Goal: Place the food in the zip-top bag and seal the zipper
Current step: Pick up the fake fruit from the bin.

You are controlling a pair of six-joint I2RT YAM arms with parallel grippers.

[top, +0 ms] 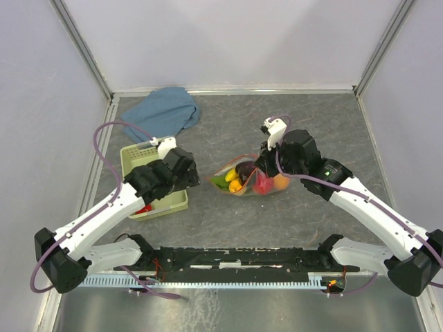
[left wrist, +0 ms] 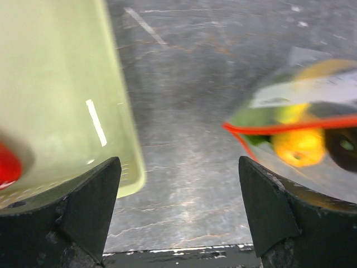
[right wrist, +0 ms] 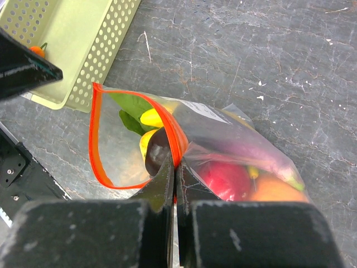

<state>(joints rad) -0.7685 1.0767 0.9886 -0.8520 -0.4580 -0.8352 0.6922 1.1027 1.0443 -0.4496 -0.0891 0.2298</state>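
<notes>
Mid-bench, the right end effector pinches the zipper of the zip-top bag (food inside); the left end effector, spread, hovers beside the basket.

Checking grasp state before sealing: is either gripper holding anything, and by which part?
Right gripper is shut on the zip-top bag, pinching its red-orange zipper rim at the open mouth. Left gripper is open, holding nothing.

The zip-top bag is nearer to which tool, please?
Right. The right tool is shut on the zip-top bag's zipper; the left tool hangs open near the basket, apart from the bag.
</notes>
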